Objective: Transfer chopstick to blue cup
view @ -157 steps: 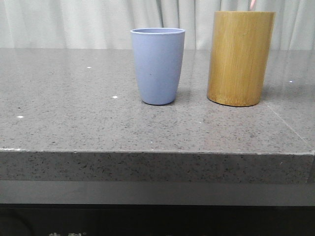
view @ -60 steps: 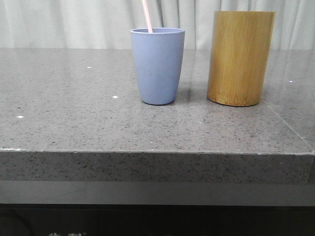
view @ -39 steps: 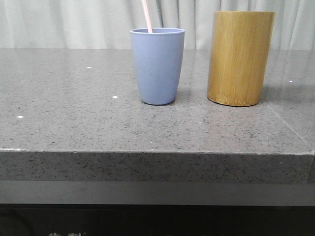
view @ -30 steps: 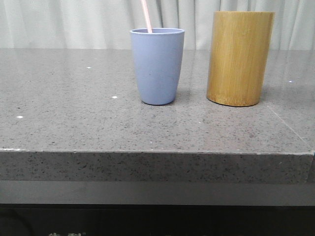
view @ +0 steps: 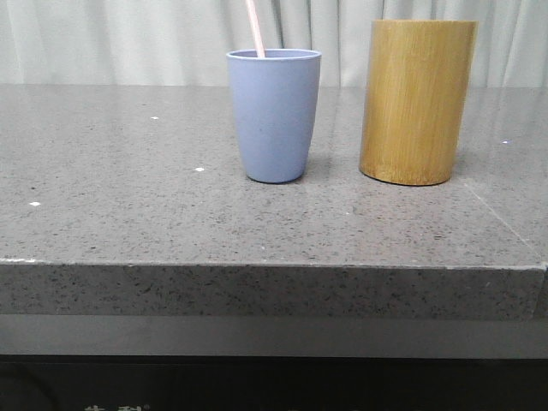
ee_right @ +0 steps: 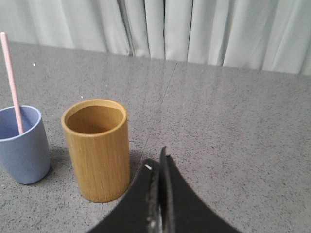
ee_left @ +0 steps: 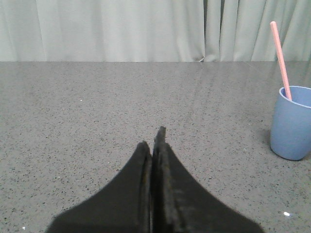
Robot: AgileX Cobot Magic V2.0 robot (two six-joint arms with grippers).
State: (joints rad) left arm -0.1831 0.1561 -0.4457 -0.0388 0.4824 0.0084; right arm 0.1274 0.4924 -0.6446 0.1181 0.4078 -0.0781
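Observation:
The blue cup (view: 274,114) stands upright on the grey stone table (view: 128,205). A pink chopstick (view: 255,27) stands in it, leaning against the rim, with only its upper end showing. The cup (ee_left: 291,124) and chopstick (ee_left: 281,59) also show in the left wrist view, and the cup (ee_right: 22,143) and chopstick (ee_right: 11,82) in the right wrist view. My left gripper (ee_left: 153,141) is shut and empty, low over the table, well away from the cup. My right gripper (ee_right: 158,161) is shut and empty, beside the bamboo holder (ee_right: 97,148).
The tall tan bamboo holder (view: 418,101) stands to the right of the blue cup; its inside looks empty in the right wrist view. A pale curtain (view: 128,38) hangs behind the table. The table's front edge (view: 274,265) is near the camera.
Since 2.6 s ago the pink chopstick has gone from above the bamboo holder into the blue cup. Over the last second nothing has visibly moved.

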